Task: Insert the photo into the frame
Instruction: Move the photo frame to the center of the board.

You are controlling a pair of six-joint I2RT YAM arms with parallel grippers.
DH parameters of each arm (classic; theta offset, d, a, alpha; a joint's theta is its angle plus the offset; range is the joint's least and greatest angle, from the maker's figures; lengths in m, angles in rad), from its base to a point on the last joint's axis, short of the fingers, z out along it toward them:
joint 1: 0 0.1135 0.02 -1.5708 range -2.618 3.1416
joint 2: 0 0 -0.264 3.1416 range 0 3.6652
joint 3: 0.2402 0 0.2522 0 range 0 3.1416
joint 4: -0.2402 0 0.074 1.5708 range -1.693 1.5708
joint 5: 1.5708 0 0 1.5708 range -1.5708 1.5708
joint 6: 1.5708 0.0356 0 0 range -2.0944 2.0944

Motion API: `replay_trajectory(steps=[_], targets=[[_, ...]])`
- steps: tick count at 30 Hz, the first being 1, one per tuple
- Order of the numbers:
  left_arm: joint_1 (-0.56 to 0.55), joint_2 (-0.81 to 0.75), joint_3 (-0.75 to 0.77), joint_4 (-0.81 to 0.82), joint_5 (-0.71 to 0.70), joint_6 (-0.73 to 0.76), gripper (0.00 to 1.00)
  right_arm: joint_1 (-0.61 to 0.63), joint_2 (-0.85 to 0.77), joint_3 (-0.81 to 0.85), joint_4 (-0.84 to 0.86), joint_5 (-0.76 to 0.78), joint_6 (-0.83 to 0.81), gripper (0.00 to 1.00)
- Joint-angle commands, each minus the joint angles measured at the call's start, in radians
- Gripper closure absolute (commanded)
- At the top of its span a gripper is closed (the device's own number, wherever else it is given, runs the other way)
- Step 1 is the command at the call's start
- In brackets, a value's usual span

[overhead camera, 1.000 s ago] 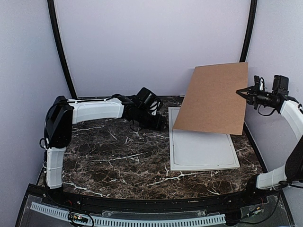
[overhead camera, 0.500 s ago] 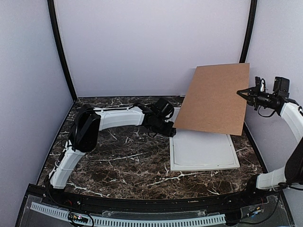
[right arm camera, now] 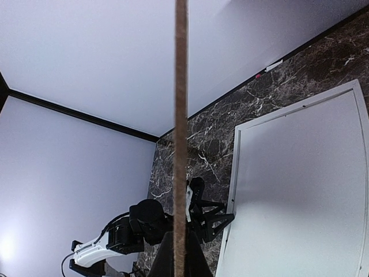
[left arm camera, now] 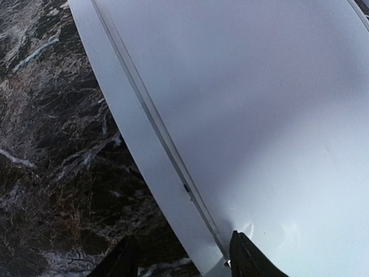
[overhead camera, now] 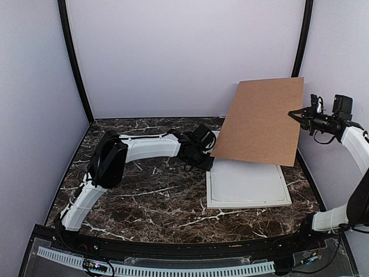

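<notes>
Top external: frame (overhead camera: 209,190) maybe holds sheet (overhead camera: 248,182); right fingers (overhead camera: 296,112) clamp board (overhead camera: 262,121); left fingers (left arm camera: 251,262) spread.

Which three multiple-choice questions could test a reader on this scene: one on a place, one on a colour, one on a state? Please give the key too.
1. Where does the frame lie?
A. Flat on the marble table
B. Leaning on the back wall
C. Held up in the air

2. What colour is the backing board?
A. White
B. Black
C. Brown

3. What is the state of the right gripper?
A. Open, with nothing in it
B. Shut on the backing board's edge
C. Resting on the table

Key:
1 A, since the top view shows the frame lying flat on the table.
2 C, since the board is plain brown in the top view.
3 B, since the right wrist view shows the board's thin edge rising from between the fingers.
</notes>
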Motion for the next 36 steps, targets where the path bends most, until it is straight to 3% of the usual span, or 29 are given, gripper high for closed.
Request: replay_trajectory(steps=[1, 11, 27, 31, 36], targets=[[-0.002, -0.023, -0.018, -0.036, -0.051, 0.004, 0.45, -0.006, -0.031, -0.006, 0.089, -0.031, 0.011, 1.00], [0.001, -0.101, -0.174, 0.007, -0.114, -0.014, 0.55, -0.006, -0.025, -0.015, 0.092, -0.027, 0.010, 1.00], [0.102, -0.512, -0.832, 0.221, -0.190, -0.091, 0.60, 0.108, 0.015, 0.010, -0.064, 0.030, -0.121, 1.00], [0.130, -0.581, -0.893, 0.243, -0.147, -0.053, 0.56, 0.166, 0.010, -0.017, -0.055, 0.037, -0.114, 1.00], [0.153, -0.656, -0.886, 0.264, -0.059, -0.022, 0.43, 0.243, -0.001, -0.051, -0.009, 0.056, -0.072, 1.00]])
